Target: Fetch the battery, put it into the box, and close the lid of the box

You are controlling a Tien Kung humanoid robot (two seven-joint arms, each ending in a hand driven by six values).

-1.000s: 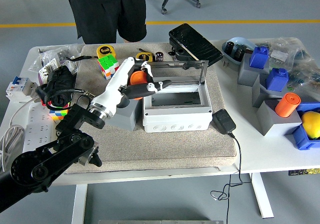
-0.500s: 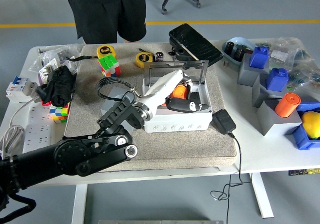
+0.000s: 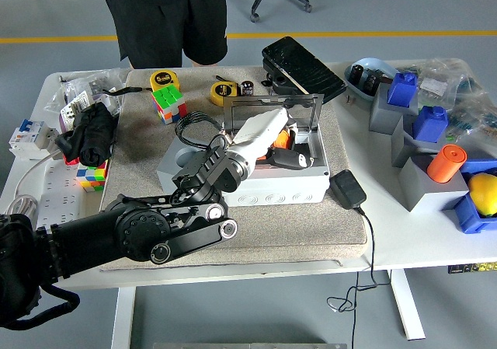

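A white box (image 3: 276, 184) stands in the middle of the beige mat, its clear lid (image 3: 272, 106) upright at the back. My left arm crosses in from the lower left, and its white hand (image 3: 281, 148) reaches down into the box. The fingers curl around an orange battery (image 3: 280, 138), which shows only partly between them inside the box's right half. Whether the battery touches the box floor is hidden. The right hand is out of view.
A grey block (image 3: 180, 165) sits just left of the box and a black power adapter (image 3: 348, 188) just right. Rubik's cube (image 3: 168, 102), tape measures (image 3: 223, 92) and a black case (image 3: 303, 68) lie behind. Grey and blue blocks, an orange cylinder (image 3: 446, 162). A person (image 3: 163, 15) stands at the far side.
My left hand carried the orange battery from the left of the box over its rim and down inside. The arm now lies further across the mat.
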